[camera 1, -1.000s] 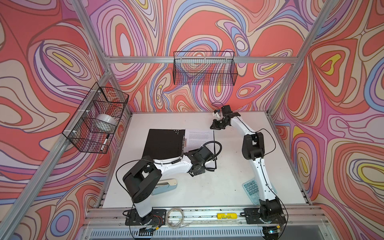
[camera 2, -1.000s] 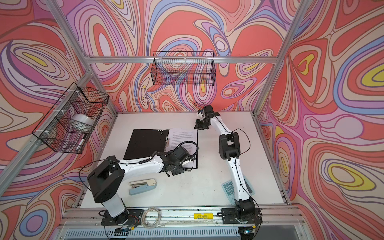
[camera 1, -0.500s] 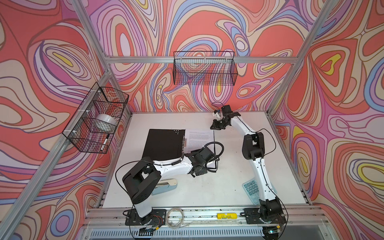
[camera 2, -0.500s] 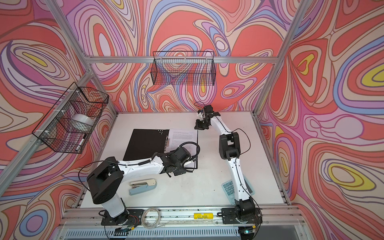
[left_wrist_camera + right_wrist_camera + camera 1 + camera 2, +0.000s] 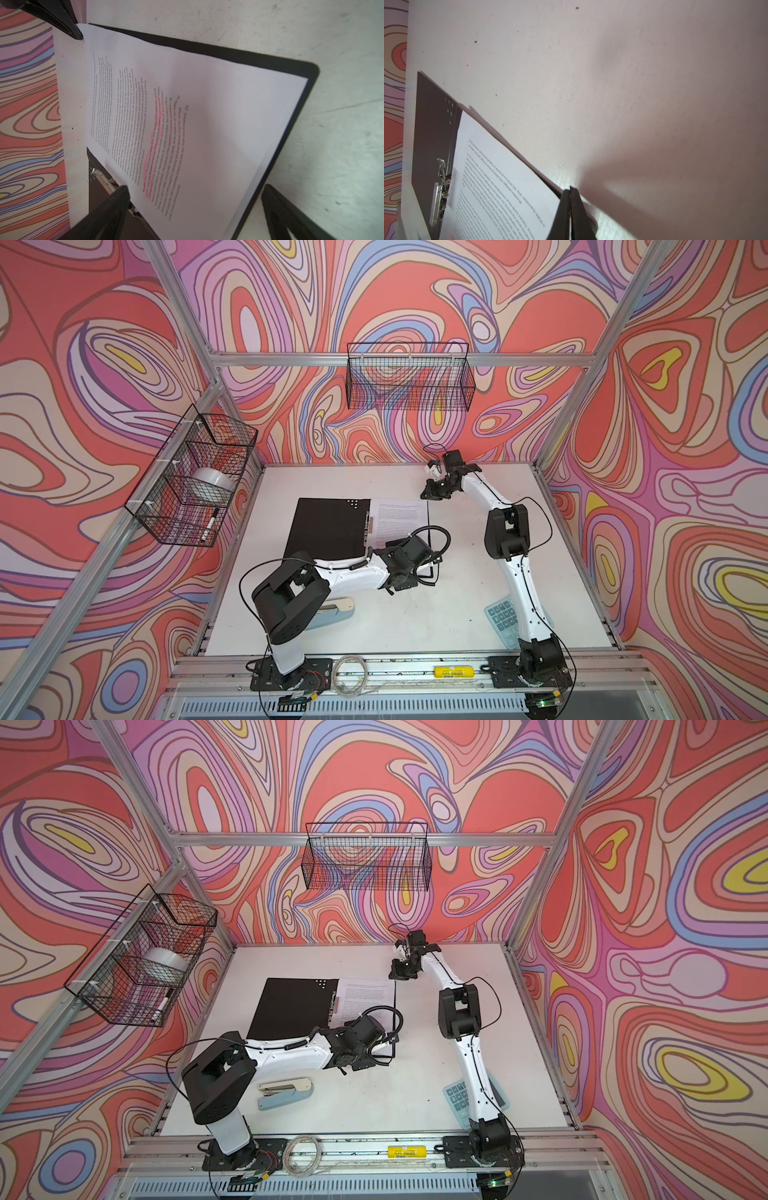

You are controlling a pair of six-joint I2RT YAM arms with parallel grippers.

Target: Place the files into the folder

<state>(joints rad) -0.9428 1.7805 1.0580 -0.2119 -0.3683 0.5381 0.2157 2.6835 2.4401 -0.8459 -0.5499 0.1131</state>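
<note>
Since the files (image 5: 401, 516), lying on the 3 o'clock half of the open folder (image 5: 328, 526), look light, limp and slippery, an edge pinch should suit best. Left jaws are spread above their 6 o'clock edge; right jaws, pressed together, touch the 1 o'clock corner.

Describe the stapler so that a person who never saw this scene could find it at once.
Look at the white table, at its front part beside the base of the left arm. The stapler lies flat there, pale blue with a silver metal top. The calculator is of similar colour, but it is a flat pad of keys, partly under the right arm.
</note>
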